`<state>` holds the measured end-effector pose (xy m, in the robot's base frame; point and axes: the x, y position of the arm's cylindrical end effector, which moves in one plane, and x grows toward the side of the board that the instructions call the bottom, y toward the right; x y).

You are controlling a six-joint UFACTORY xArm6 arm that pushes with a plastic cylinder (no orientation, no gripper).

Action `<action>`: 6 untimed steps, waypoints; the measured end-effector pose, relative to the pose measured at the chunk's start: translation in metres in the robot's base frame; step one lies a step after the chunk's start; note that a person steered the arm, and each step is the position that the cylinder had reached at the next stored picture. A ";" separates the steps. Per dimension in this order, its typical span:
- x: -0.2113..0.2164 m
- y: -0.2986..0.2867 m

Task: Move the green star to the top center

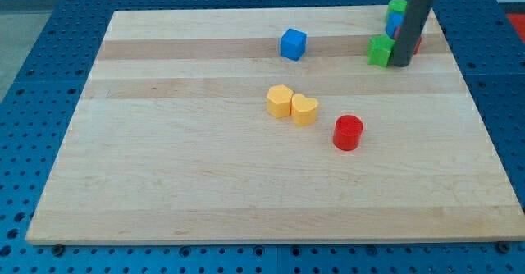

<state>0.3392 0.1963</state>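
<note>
The green star (380, 50) lies near the view's top right on the wooden board (205, 175). My tip (402, 64) rests on the board right beside the star's right side, touching or nearly touching it. The rod rises up and to the right from there and hides part of the blocks behind it.
A blue cube (293, 43) sits at the top centre. Behind the rod are a green block (397, 6), a blue block (394, 24) and a red block (417, 43), partly hidden. Two yellow blocks (280, 101) (304, 109) touch mid-board, with a red cylinder (348, 132) to their right.
</note>
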 end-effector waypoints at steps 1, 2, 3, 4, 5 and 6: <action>0.000 -0.028; 0.000 -0.040; 0.005 -0.040; 0.006 -0.035; 0.006 -0.029; 0.001 -0.022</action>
<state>0.3406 0.1747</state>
